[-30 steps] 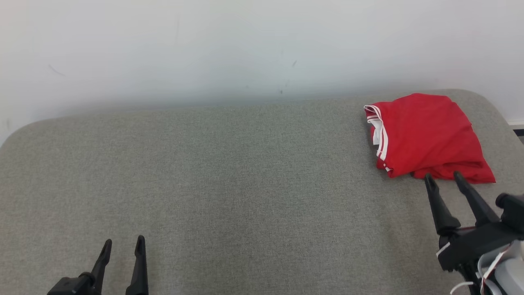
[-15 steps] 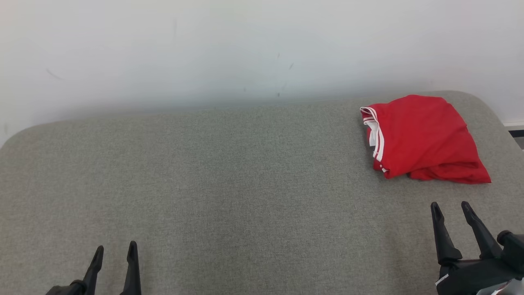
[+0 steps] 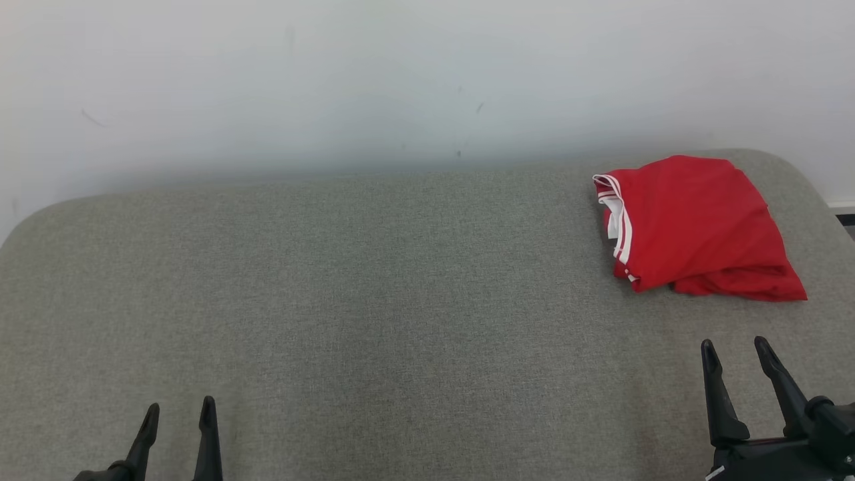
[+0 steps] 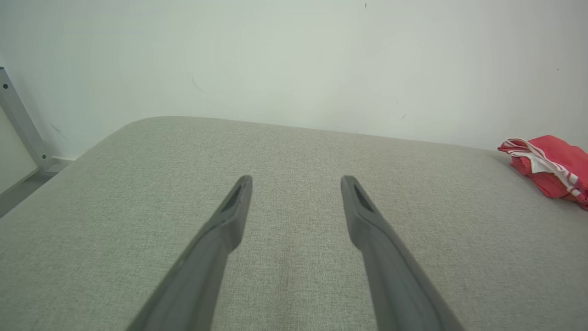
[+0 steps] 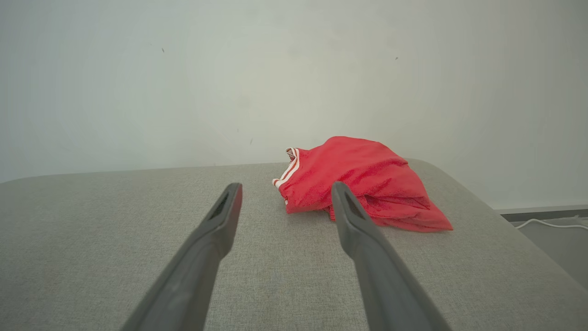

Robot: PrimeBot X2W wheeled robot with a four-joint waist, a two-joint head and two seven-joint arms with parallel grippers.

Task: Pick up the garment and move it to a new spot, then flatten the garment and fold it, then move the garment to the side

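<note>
I see the red garment (image 3: 695, 227) lying in a loosely folded bundle at the far right corner of the grey fabric surface (image 3: 401, 300). It is close to the white wall (image 3: 401, 67), with its white-striped edge turned toward the middle. My right tool (image 3: 734, 343) is near the garment on my side, fingers spread apart, holding nothing and clear of the cloth. My left tool (image 3: 180, 405) is at the near left, well apart from the garment, its fingers likewise spread with nothing between them. A white cable (image 5: 546, 224) lies on the floor beyond the surface's right edge.
</note>
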